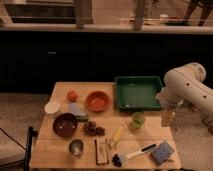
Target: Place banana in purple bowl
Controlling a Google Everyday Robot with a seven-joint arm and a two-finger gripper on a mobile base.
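Observation:
The banana (pixel 116 135) is small, slim and yellow and lies on the wooden table (pixel 50 152) right of centre, near the front. The purple bowl (pixel 65 125) is dark maroon, stands at the left of the table, and looks empty. My white arm comes in from the right. My gripper (pixel 167 118) hangs over the table's right edge, to the right of the banana and far from the bowl. It holds nothing that I can make out.
An orange-red bowl (pixel 97 101), a white bowl (pixel 52 107) and an orange fruit (pixel 72 95) stand behind the purple bowl. A green tray (pixel 137 92) is at the back right. A green cup (pixel 137 121), dark grapes (pixel 93 130), a metal cup (pixel 76 147), a brush (pixel 132 154) and a blue sponge (pixel 162 152) surround the banana.

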